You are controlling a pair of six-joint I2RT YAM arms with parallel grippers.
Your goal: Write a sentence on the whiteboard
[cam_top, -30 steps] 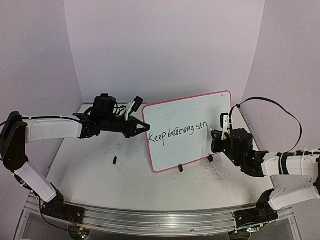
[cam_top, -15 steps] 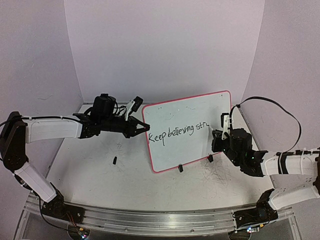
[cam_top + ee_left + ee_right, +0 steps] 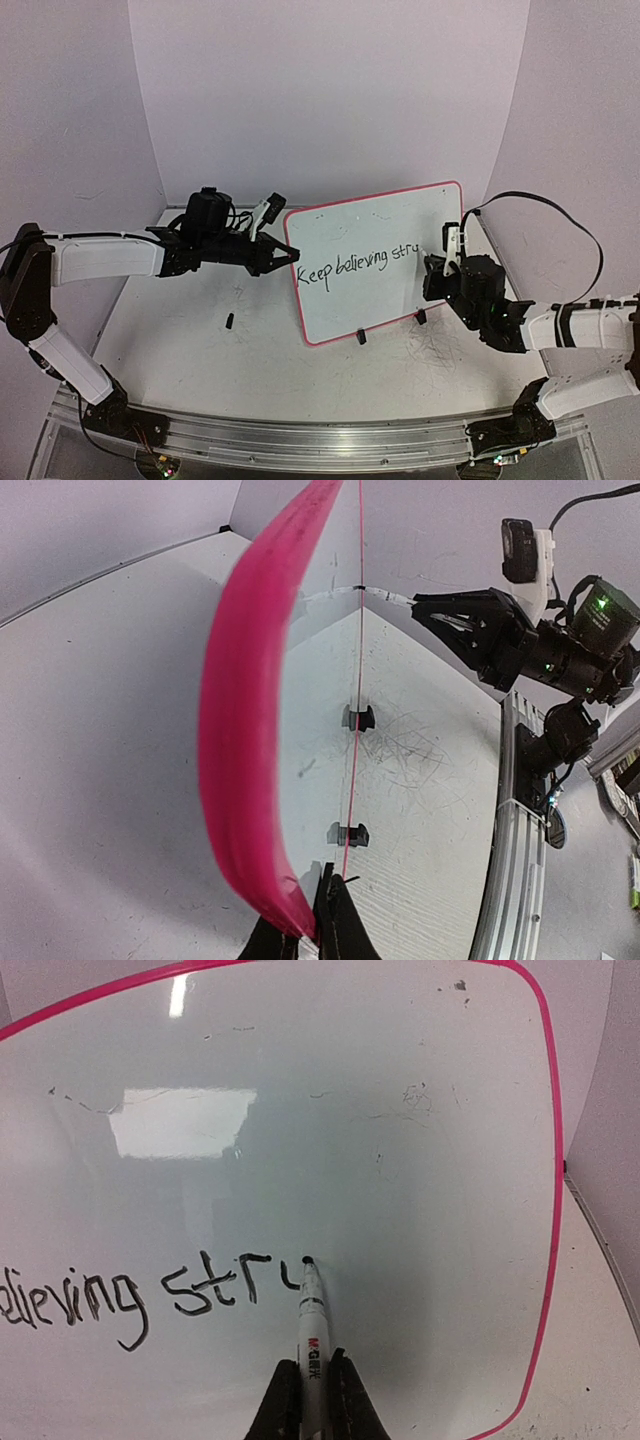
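The whiteboard (image 3: 380,215), white with a pink rim, stands nearly upright on the table. My left gripper (image 3: 288,256) is shut on its left edge; in the left wrist view the jaws (image 3: 318,905) pinch the pink rim (image 3: 238,730). The sentence (image 3: 355,265) reads "Keep believing str" plus a half-drawn letter (image 3: 215,1290). My right gripper (image 3: 315,1362) is shut on a white marker (image 3: 310,1310), whose black tip touches the whiteboard (image 3: 400,1080) just right of the last stroke. From above, the right gripper (image 3: 437,265) sits at the board's right side.
Two small black clips (image 3: 360,337) (image 3: 421,317) hold the board's bottom edge on the scuffed tabletop (image 3: 200,340). A loose small black piece (image 3: 229,321) lies left of the board. Walls close in behind and on both sides.
The marker tip has moved a little to the right and drawn a new stroke after "str". The left gripper and the board have stayed still.
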